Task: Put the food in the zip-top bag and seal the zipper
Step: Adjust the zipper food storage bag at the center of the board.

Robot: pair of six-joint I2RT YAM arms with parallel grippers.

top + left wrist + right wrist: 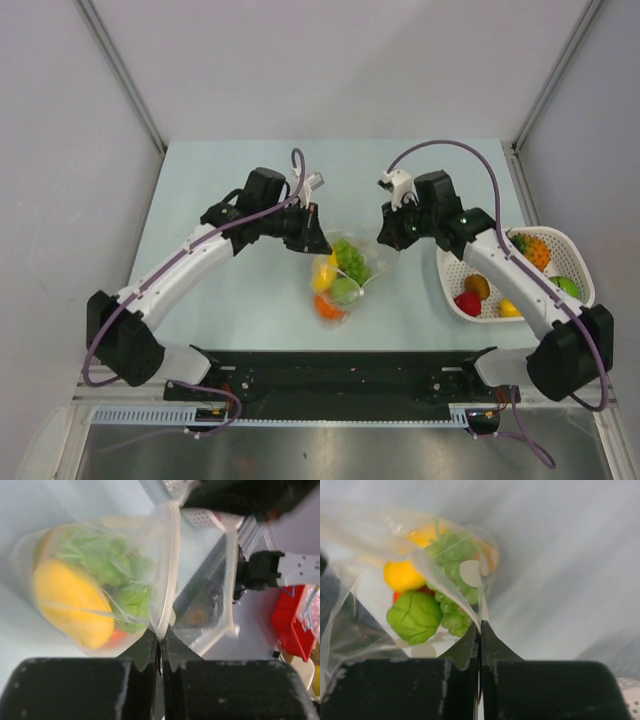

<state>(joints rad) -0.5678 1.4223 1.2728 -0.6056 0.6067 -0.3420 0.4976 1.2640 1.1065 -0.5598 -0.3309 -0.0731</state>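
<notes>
The clear zip-top bag (345,268) hangs between my two grippers over the table's middle. It holds food: green grapes (351,256), a yellow mango (323,275), a green piece (344,291) and an orange piece (328,308). My left gripper (313,238) is shut on the bag's left top corner; the whitish zipper (169,575) runs up from its fingertips in the left wrist view. My right gripper (385,236) is shut on the bag's right top corner. In the right wrist view the grapes (451,570) and a green piece (415,616) show through the plastic.
A white slotted basket (570,246) stands at the right under my right arm, holding more food: an orange piece (534,250), a brown one (476,286), a red one (467,303) and a green one (566,286). Grey walls enclose the table.
</notes>
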